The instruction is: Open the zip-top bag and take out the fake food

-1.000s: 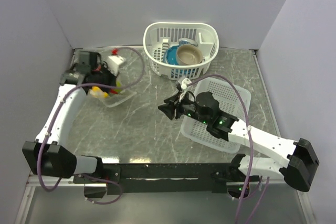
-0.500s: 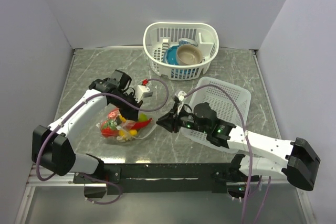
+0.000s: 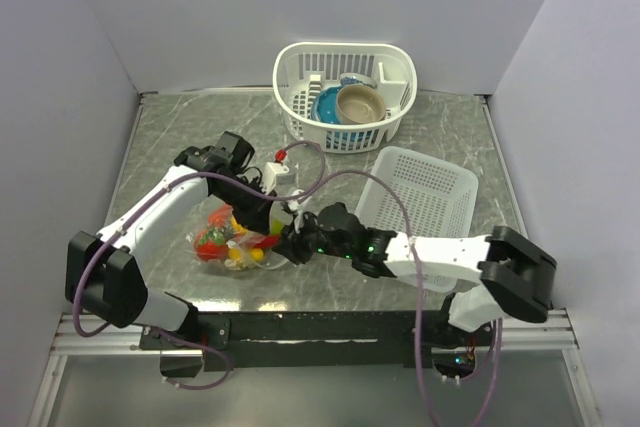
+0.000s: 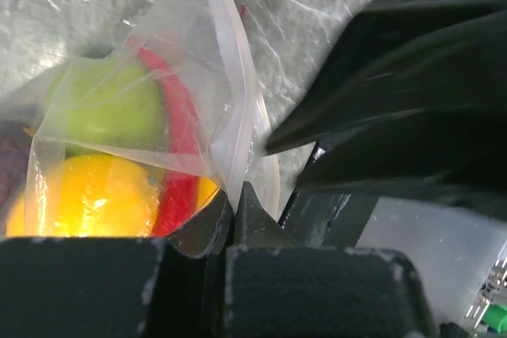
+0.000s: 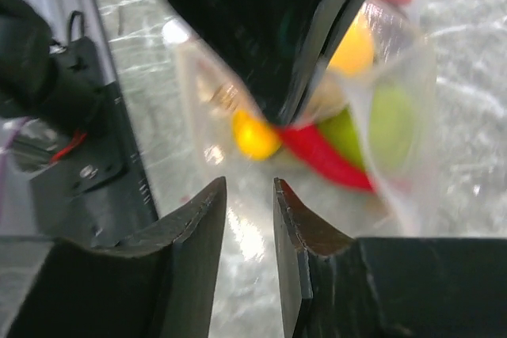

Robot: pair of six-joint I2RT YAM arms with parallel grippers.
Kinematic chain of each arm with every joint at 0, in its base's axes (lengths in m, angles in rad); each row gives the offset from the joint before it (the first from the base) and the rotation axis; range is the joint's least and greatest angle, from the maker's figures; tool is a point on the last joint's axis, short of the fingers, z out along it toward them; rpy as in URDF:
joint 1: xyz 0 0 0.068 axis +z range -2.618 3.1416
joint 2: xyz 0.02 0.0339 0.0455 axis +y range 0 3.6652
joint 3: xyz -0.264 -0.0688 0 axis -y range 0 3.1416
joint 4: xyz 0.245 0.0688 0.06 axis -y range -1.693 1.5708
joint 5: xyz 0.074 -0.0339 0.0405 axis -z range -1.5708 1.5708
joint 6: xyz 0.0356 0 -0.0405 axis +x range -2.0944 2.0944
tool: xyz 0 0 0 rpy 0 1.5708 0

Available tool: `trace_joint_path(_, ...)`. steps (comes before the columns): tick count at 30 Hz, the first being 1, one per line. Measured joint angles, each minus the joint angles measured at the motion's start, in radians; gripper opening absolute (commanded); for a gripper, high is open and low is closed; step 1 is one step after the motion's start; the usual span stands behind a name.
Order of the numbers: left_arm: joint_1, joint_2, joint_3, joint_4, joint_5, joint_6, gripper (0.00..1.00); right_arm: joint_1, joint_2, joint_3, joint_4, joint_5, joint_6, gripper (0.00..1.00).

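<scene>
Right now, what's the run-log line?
left gripper: shut on zip-top bag edge | right gripper: open, facing bag | fake food: inside bag

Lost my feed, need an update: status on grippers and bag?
Left gripper shut on zip-top bag edge. Right gripper open, beside bag. Fake food inside. White basket off to the side.

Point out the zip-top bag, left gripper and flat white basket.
zip-top bag (image 4: 232,93), left wrist view, on its white zip strip.
left gripper (image 4: 235,195), left wrist view, between its fingertips.
flat white basket (image 3: 432,187), top view, on its bare lattice floor.

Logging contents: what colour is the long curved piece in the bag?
Red; the curved piece shows best in left wrist view.
</scene>
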State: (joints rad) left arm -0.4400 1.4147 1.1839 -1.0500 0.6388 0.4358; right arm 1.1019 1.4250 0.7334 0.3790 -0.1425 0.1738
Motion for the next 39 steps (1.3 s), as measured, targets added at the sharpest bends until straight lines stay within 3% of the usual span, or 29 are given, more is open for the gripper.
trace_joint_path(5,0.009,-0.027,0.0,-0.045,0.002,0.023,0.02,0.003,0.137,0.082,0.033,0.015,-0.069,0.49)
trace_joint_path(6,0.017,-0.033,0.0,-0.059,-0.008,0.025,0.04,0.004,0.151,0.089,0.043,0.017,-0.079,0.54)
trace_joint_path(9,0.034,-0.053,0.0,-0.077,-0.018,0.037,0.37,0.004,0.177,0.107,0.068,0.015,-0.113,0.6)
trace_joint_path(10,0.035,-0.062,0.0,-0.083,-0.021,0.044,0.62,0.004,0.185,0.113,0.074,0.013,-0.119,0.6)
trace_joint_path(12,0.037,-0.078,0.0,-0.088,-0.048,0.05,0.71,0.005,0.2,0.117,0.107,-0.002,-0.14,0.6)
trace_joint_path(16,0.063,-0.1,0.013,-0.087,-0.103,0.096,0.99,0.013,0.204,0.136,0.137,-0.034,-0.159,0.59)
trace_joint_path(20,0.16,-0.095,0.108,-0.142,-0.064,0.151,0.99,0.007,0.202,0.153,0.192,-0.021,-0.157,0.57)
trace_joint_path(27,0.388,-0.109,0.348,-0.125,0.21,0.179,0.99,-0.002,0.191,0.044,0.11,0.012,-0.119,0.57)
trace_joint_path(30,0.415,-0.143,0.317,-0.088,0.258,0.173,0.99,-0.002,0.142,-0.036,0.075,0.03,-0.103,0.57)
trace_joint_path(34,0.455,-0.178,0.156,-0.024,0.248,0.179,0.99,-0.002,0.022,-0.092,0.054,0.047,-0.082,0.53)
trace_joint_path(39,0.581,-0.048,0.019,0.001,0.196,0.236,0.99,0.0,-0.058,-0.1,0.08,0.048,-0.069,0.38)
